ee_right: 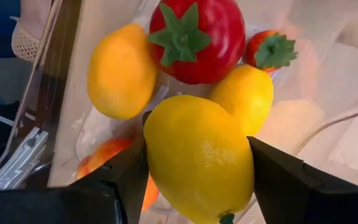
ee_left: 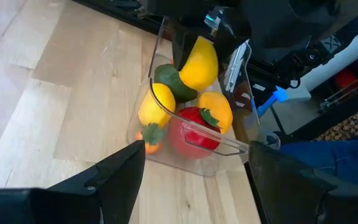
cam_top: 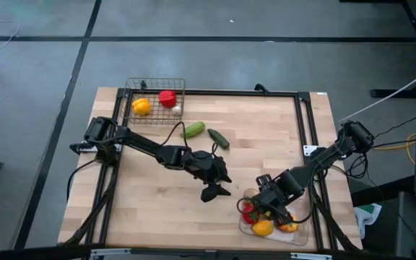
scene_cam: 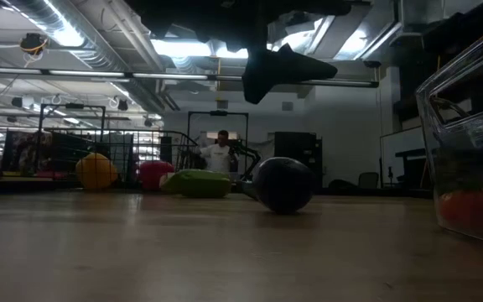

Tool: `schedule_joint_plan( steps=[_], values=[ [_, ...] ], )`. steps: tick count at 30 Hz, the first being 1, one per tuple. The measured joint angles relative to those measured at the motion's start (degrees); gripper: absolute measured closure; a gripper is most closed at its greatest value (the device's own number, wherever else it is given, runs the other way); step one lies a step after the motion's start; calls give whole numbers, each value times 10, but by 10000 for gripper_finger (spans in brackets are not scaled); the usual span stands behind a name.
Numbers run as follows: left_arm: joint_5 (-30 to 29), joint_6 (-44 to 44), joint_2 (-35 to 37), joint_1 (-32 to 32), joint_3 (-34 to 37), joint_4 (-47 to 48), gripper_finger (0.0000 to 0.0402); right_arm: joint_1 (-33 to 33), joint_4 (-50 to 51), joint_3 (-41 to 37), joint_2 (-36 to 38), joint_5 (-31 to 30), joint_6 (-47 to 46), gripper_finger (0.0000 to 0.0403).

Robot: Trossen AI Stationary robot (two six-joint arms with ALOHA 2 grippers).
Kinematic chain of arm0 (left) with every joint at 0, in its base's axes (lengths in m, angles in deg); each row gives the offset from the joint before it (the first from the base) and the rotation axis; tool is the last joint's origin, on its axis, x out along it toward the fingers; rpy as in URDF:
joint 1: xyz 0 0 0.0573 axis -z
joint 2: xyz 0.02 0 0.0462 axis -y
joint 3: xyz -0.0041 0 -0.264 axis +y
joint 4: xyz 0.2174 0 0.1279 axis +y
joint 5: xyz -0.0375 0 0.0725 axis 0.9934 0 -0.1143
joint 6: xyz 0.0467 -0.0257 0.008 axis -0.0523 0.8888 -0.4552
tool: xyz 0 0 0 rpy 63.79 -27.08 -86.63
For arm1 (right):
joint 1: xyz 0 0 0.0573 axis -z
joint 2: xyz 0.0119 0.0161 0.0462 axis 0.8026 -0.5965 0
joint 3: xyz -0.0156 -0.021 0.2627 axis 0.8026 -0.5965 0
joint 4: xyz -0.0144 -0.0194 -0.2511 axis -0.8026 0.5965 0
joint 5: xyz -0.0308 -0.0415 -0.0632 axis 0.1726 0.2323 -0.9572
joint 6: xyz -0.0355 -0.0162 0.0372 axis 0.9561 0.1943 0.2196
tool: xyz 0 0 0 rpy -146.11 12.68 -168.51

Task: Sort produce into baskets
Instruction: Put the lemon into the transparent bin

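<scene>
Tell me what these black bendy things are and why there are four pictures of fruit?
Those are two robot arms at a wooden table. Each ends in a two-finger gripper. They sort toy fruit and vegetables into baskets.

One picture looks straight down from above. One sits low, at table height. The other two come from small cameras on each arm's wrist.

The right gripper holds a yellow lemon above the clear tray, which already has a red tomato and other yellow, orange and green pieces in it. The left gripper is open and empty, out over the middle of the table.

At the far edge is a wire basket with a yellow piece, a red pepper and something small and white. Two green vegetables lie loose on the table beside it.
</scene>
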Motion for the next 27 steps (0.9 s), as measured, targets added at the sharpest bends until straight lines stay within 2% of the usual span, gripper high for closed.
schedule_joint_plan(
  steps=[13,19,27],
  values=[
    [0,-17,0,-1,0,0,120,1,0,0,0,-3,0,166],
    [-21,-17,0,-1,0,0,120,2,2,0,0,-104,-54,166],
    [-22,-19,0,-1,0,0,120,2,2,0,0,-93,-56,166]
  ],
)
